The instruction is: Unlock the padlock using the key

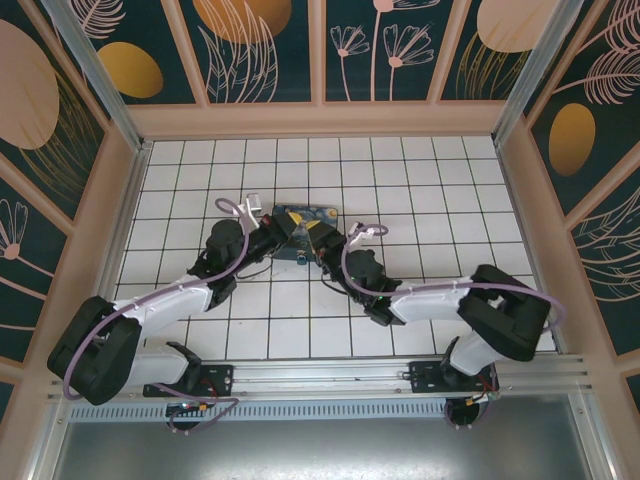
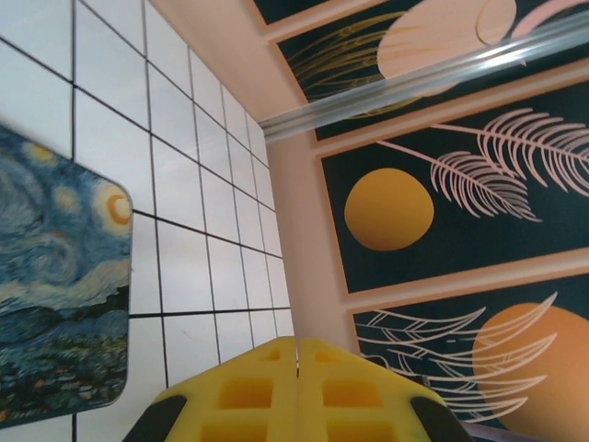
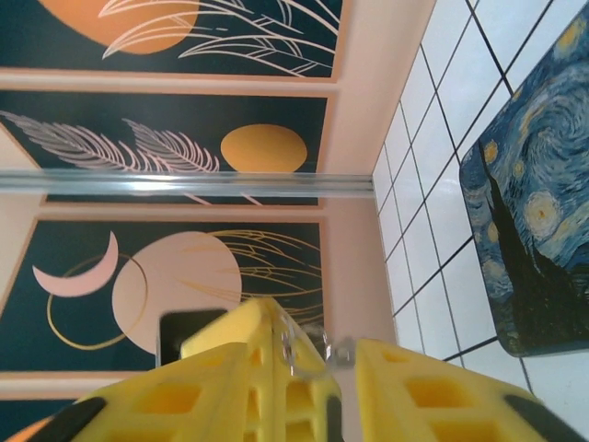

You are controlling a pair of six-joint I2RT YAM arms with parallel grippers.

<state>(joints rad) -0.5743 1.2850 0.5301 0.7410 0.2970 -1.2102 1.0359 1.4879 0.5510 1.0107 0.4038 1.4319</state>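
From above, both arms meet over the Starry Night box (image 1: 305, 222). A bluish speck, the padlock (image 1: 302, 257) I think, sits at the box's near edge.

At the left wrist, the yellow fingers (image 2: 248, 391) are pressed together, with nothing visible between them.

At the right wrist, the jaws stand apart with a small silvery piece (image 3: 308, 354) in the gap. This looks like a handover. The next move calls for a firm regrip and fine alignment.

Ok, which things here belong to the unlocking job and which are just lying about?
Job:
left hand, shut
right hand, fingers parted
small metal piece between them, padlock or key unclear
Starry Night box

Lying about:
nothing I can see
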